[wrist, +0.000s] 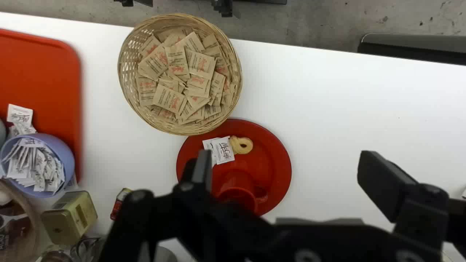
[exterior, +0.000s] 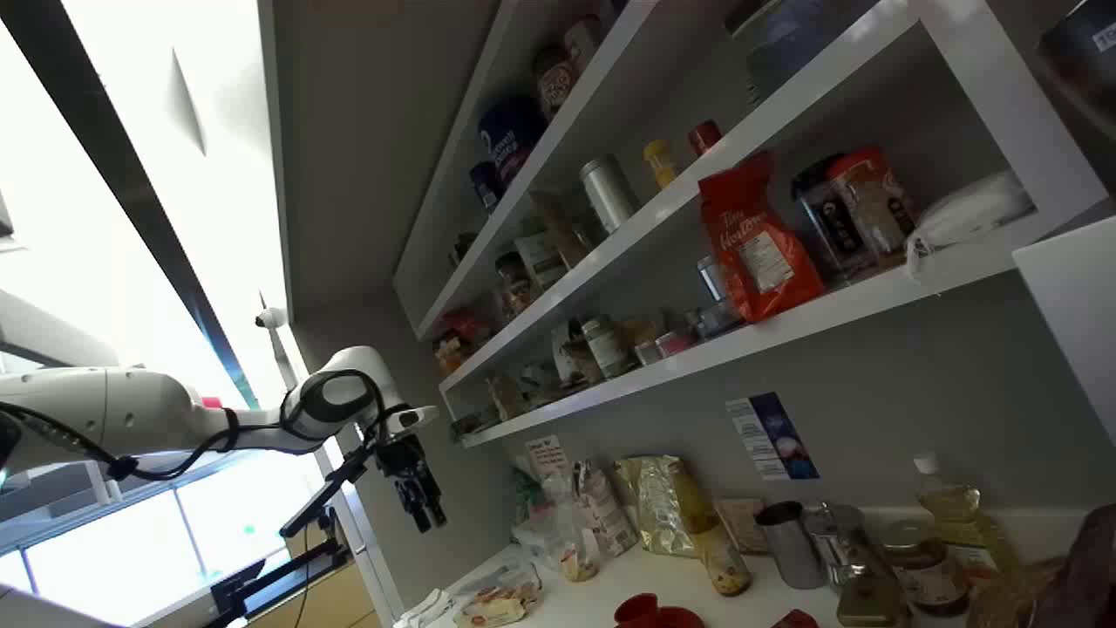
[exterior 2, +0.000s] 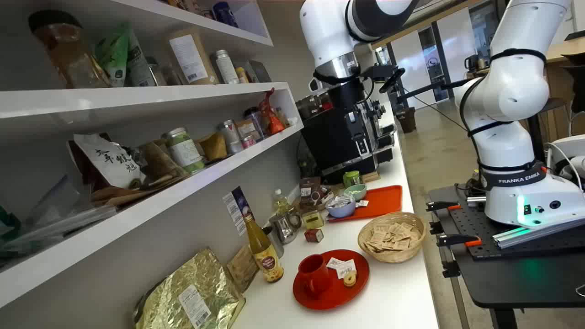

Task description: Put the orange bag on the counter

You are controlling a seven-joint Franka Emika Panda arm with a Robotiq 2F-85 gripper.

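The red-orange Tim Hortons bag [exterior: 763, 253] stood on the lower wall shelf [exterior 2: 114, 226], long axis upright, above the white table [wrist: 346, 109]. The hand [exterior: 431, 523], fingers [wrist: 382, 182] spread wide and gripping nothing, pointed down in an exterior view, with the bag well apart to its upper right; the reach probably called for turning the hand toward level.

The arm [exterior: 153, 406] is white, with smooth rounded joints [exterior 2: 512, 100], black straps [exterior 2: 516, 52], a silver collar [exterior 2: 340, 67] and a black cable [exterior: 161, 476] along its outside. The base [exterior 2: 539, 196] carries a black band [exterior 2: 514, 178] lettered FRANKA EMIKA and a green light [exterior 2: 521, 209]. The end effector [wrist: 285, 171] is black, with blocky fingers [wrist: 382, 182] and what look like round screws [wrist: 305, 255], though these blur.
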